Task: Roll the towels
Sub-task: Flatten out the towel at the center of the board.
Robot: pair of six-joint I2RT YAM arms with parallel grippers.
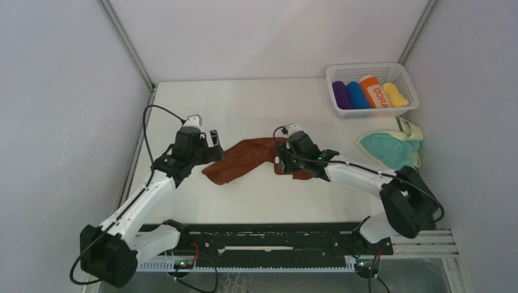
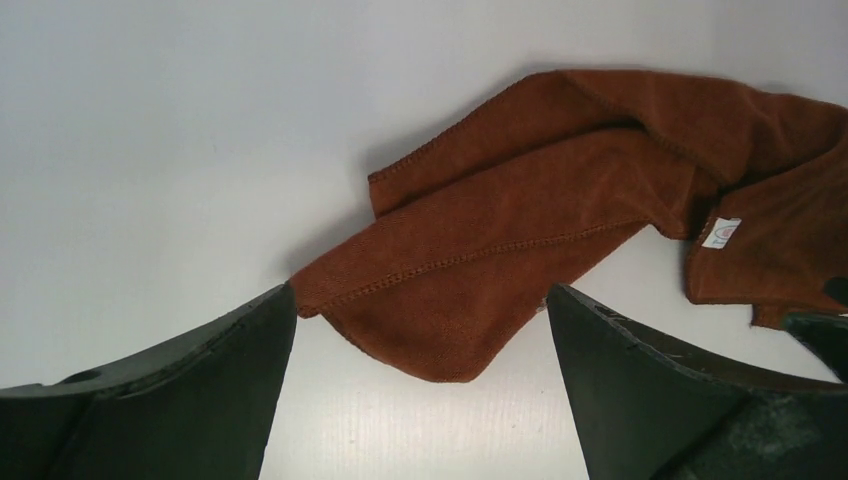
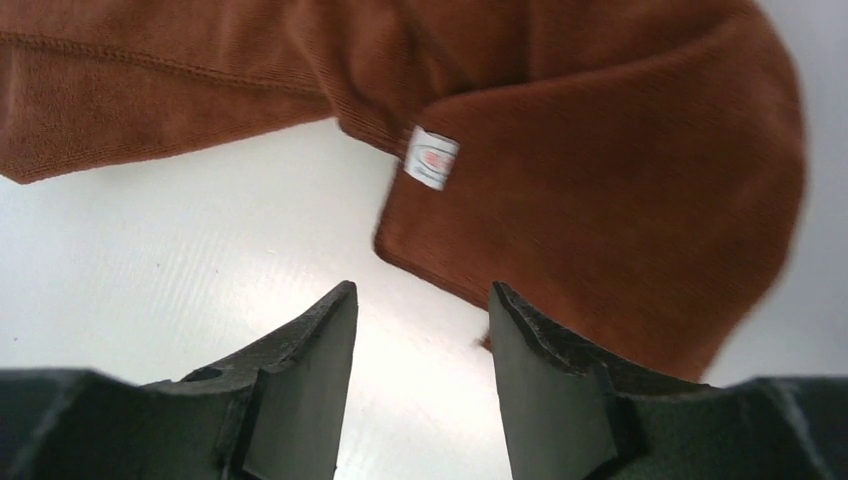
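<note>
The rust-brown towel [image 1: 247, 159] lies crumpled and stretched across the middle of the table; it also shows in the left wrist view [image 2: 560, 210] and the right wrist view [image 3: 600, 150], where a small white label [image 3: 431, 158] shows. My left gripper [image 1: 211, 146] is open and empty at the towel's left end [image 2: 420, 300]. My right gripper [image 1: 282, 160] is open and empty at the towel's right end, its jaws just short of the cloth edge [image 3: 420, 290]. The teal towel with a pale cream side [image 1: 391, 148] lies bunched at the right.
A white basket [image 1: 371, 71] at the back right holds purple, blue, orange "DORA" and yellow rolls. Grey walls enclose the table on three sides. A black rail [image 1: 269, 235] runs along the near edge.
</note>
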